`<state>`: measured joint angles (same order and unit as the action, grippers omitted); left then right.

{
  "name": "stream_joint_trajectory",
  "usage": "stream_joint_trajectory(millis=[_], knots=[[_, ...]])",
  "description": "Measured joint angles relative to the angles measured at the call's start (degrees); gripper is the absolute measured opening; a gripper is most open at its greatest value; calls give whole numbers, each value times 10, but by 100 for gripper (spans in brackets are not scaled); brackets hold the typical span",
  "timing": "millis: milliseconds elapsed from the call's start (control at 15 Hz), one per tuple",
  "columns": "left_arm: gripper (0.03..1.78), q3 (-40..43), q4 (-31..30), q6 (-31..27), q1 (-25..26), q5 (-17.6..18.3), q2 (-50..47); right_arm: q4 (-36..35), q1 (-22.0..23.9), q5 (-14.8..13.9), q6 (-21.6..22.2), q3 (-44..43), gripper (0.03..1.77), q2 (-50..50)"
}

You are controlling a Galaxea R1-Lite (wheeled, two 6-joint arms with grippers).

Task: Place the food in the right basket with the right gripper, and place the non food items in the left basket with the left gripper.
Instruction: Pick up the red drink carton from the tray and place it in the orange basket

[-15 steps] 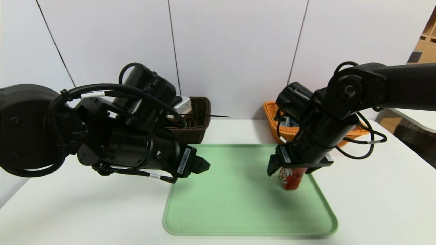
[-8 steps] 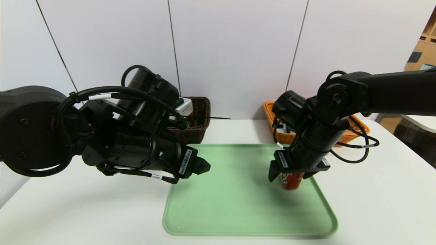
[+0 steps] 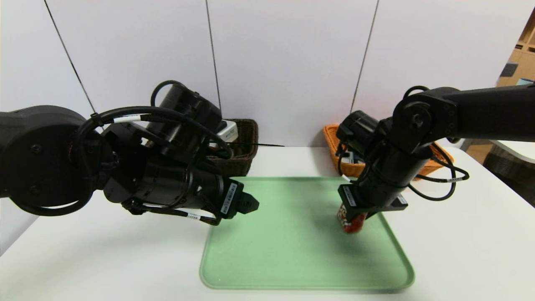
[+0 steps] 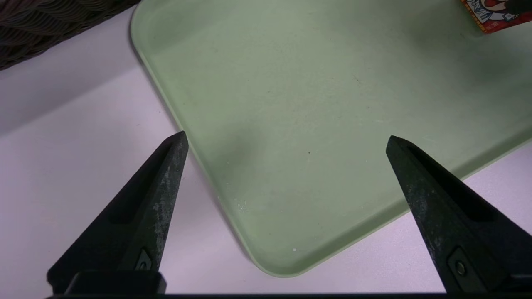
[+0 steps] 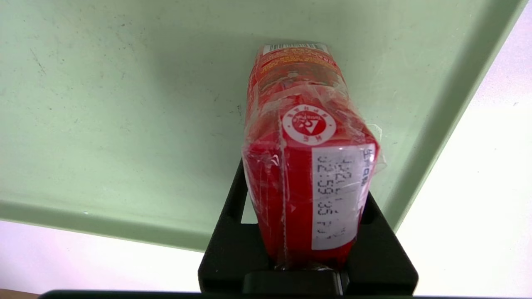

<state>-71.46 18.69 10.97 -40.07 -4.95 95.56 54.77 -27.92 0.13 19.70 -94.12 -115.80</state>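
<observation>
Right end effector point(image 3: 359, 216) clamps the red drink carton point(image 5: 309, 187) between its fingers (presumably for lifting); left end effector point(image 4: 286, 135), fingers apart, idles above the tray point(image 4: 291, 166).

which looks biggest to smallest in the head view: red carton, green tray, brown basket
1. green tray
2. brown basket, partly hidden behind the left arm
3. red carton, partly covered by the right hand

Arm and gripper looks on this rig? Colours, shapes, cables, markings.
Both arms are glossy black with rounded, barrel-like joints and loose black cables carrying white printed tags. The left gripper and right gripper are black too, with pale barcode labels on their housings. The left one's fingers taper to points and look scuffed.
</observation>
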Motion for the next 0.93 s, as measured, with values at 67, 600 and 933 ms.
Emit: stream_joint_trajectory(millis=[67,600,933], knots=[[169,0,0,0,0,0,0,0,0,0,0,1,38,1],[169,0,0,-1,0,0,-5,-1,1,0,-3,-27,38,41],[169,0,0,-2,0,1,-8,-2,12,-1,-7,-91,38,104]])
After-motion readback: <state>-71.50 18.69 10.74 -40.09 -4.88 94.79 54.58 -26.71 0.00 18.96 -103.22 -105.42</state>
